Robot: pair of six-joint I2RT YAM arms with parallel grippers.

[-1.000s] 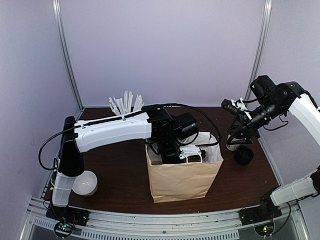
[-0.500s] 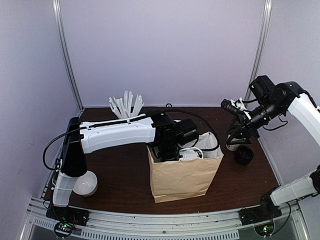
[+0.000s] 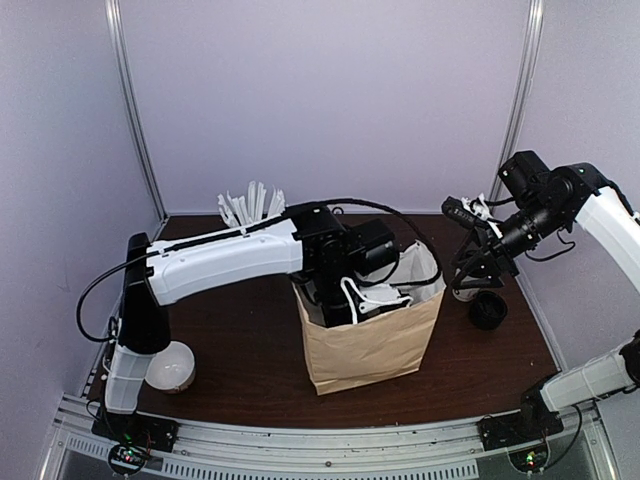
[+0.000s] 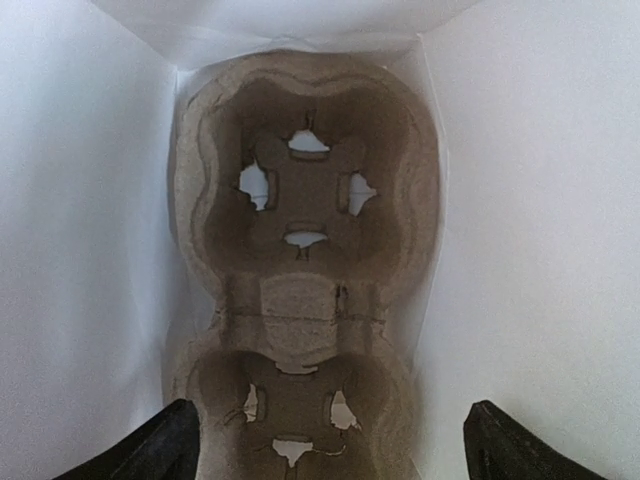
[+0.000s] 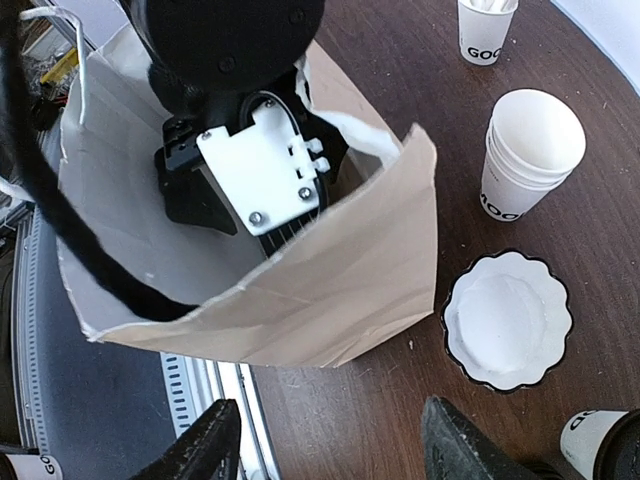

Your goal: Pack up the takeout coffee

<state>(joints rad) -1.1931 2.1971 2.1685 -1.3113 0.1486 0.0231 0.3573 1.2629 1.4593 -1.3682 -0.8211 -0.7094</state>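
The left gripper (image 4: 330,420) is held spread wide inside the paper bag (image 3: 370,345), over the cardboard tray (image 4: 305,200). The right gripper (image 5: 330,410) is parted and empty. The coffee cup (image 5: 597,440) is seen outside the bag, in the lower right corner of the right wrist view, nearer than the plate (image 5: 505,320).

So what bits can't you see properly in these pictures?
Top view: the left gripper is in the paper bag, its tips hidden by the bag's wall.
Left wrist view: the near end of the cup carrier is cut off by the bottom edge.
Right wrist view: a lettered cup in the corner is cut off; lidded or not, unclear.
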